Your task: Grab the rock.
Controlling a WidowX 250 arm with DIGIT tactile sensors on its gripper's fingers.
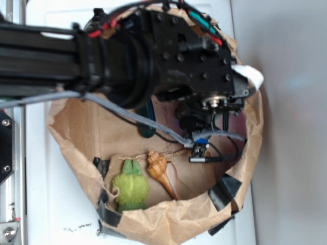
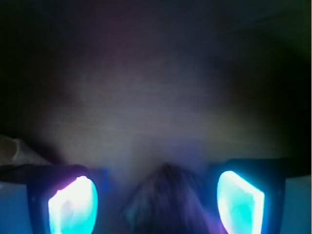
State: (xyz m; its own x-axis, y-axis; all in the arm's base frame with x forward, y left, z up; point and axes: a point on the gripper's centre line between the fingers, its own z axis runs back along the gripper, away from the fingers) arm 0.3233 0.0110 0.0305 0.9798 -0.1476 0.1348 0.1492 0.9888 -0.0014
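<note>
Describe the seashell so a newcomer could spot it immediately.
Look inside the brown paper bowl, near its lower rim. The seashell lies beside the fuzzy green plush toy; it alone is orange-tan, spiral-ridged, tapering to a point.

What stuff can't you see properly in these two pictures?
- The rock: the wrist view shows only a dark blurry lump, cut off by the bottom edge; the arm hides it in the exterior view.
- The fingers: glowing glare hides whether they touch the rock.
- The cucumber: mostly hidden under the arm in the exterior view.
</note>
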